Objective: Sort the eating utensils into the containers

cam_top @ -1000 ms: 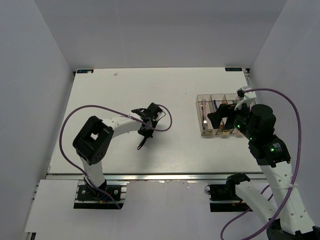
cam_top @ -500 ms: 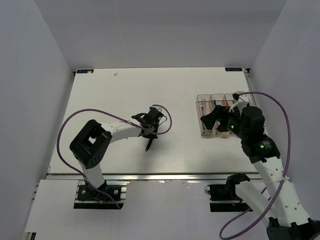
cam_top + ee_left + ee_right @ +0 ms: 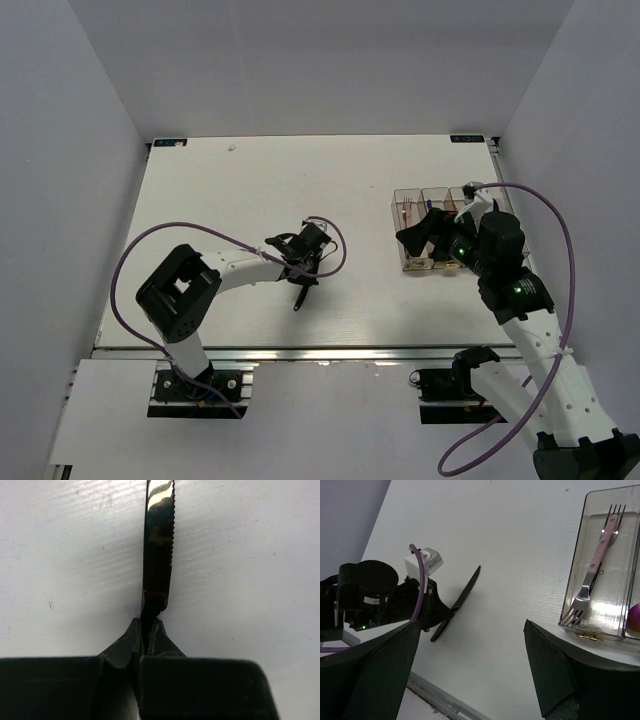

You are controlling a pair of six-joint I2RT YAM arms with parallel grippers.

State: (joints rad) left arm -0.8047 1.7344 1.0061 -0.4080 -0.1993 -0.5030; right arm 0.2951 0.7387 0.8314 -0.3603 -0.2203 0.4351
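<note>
Knife (image 3: 159, 540) is the piece on the move. Over the last second our left hand (image 3: 146, 632) carries it rightward and a little toward the near edge of the surface (image 3: 220, 190). It now sits about mid-surface, well apart from the containers (image 3: 397, 228) on the right. Meanwhile our right hand (image 3: 418, 237) swings left along the row and draws back, ending above the near end of the leftmost bins.

We read this as the knife being in transit and not yet sorted. The whole gap to the row is left to cross. With both hands closing toward each other, a handover looks possible, though that is only our guess. Forks (image 3: 592, 565) already lie in the leftmost bin.

Our left arm reaches out low, elbow to the left and forearm pointing right, with the wrist tipped down. Its fingers are clamped tight on the narrow neck near the middle of the knife, and the serrated blade runs out ahead of them. We cannot tell whether the knife touches the surface. Our right arm is bent and reaches from its base toward the row. Its fingers are spread wide and hold nothing, and the knife shows between them in the wrist view.
</note>
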